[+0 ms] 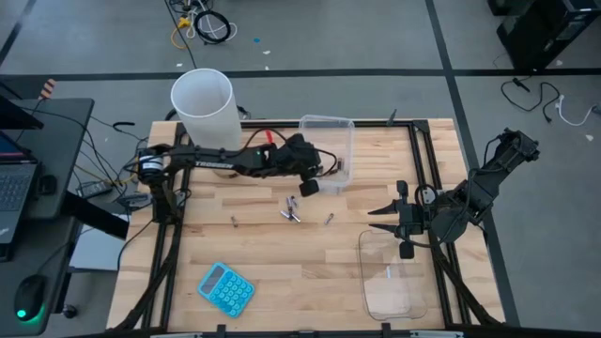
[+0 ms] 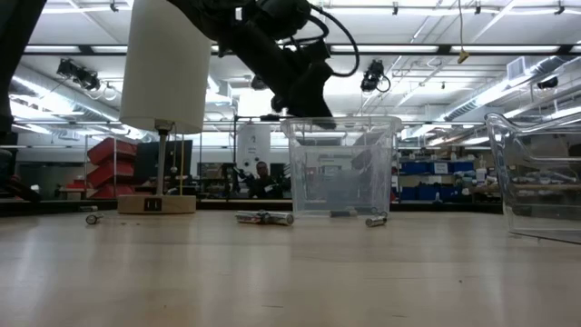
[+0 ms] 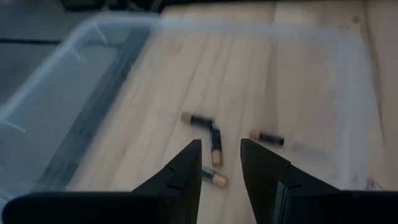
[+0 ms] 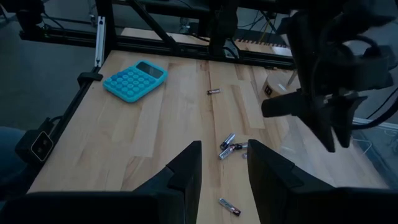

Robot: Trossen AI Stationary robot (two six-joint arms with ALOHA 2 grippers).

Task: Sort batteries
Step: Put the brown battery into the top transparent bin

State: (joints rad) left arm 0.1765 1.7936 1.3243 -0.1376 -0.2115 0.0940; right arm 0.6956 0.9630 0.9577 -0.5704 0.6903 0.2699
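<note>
A clear tub point(image 1: 344, 127) stands at the table's far middle. In the left wrist view several dark, copper-ended batteries point(image 3: 216, 146) lie on its floor. My left gripper point(image 3: 221, 144) hangs open over that tub point(image 2: 343, 168), slanting down, with nothing between its fingers. More batteries lie loose on the bare wood: a small cluster point(image 1: 291, 211), one to its left point(image 1: 234, 222) and one to its right point(image 1: 330, 220). My right gripper point(image 1: 380, 219) waits open at the right, pointing toward the cluster point(image 4: 229, 146). One battery point(image 1: 388, 273) lies in a second clear tub point(image 1: 368, 282) near right.
A blue calculator point(image 1: 226, 287) lies near the front left. A tall white cylinder point(image 1: 204, 105) stands at the far left beside the left arm. Black frame rails run along the table's left and right sides. Open wood lies between the calculator and the loose batteries.
</note>
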